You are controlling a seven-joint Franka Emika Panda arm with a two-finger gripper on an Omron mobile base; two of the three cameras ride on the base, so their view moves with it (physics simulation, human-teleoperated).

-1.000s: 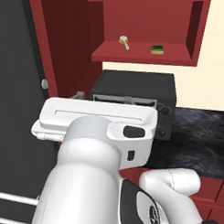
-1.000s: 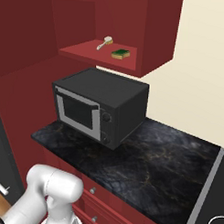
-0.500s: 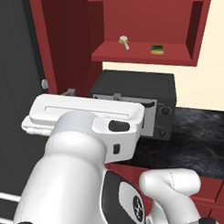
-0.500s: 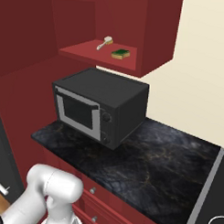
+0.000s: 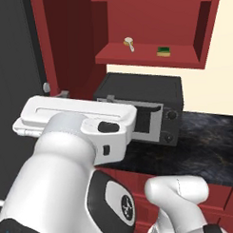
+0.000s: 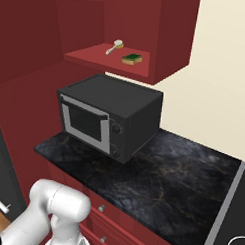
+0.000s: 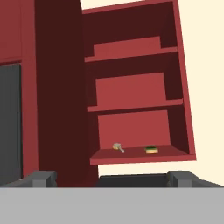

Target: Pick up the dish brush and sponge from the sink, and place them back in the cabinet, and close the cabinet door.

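The dish brush (image 5: 129,43) (image 6: 115,46) (image 7: 118,148) lies on the lowest shelf of the open red cabinet (image 5: 181,21) (image 7: 131,94), cream head and tan handle. Just to its right on that shelf sits the green sponge (image 5: 163,51) (image 6: 132,58) (image 7: 151,150). To the left of the shelves the cabinet door (image 5: 63,39) (image 7: 59,87) stands swung open. My gripper (image 5: 54,90) (image 7: 111,179) is open and holds nothing. It hovers low near the door's bottom edge, left of the shelf and well short of it.
A black microwave (image 5: 147,112) (image 6: 109,116) stands on the dark marble counter (image 6: 182,176) under the cabinet. A dark grey refrigerator (image 5: 12,69) rises left of the door. Red drawers with knobs (image 6: 111,229) run below the counter.
My hand has slid to the left, towards the open door, with the jaws staying wide. Brush and sponge have not moved.
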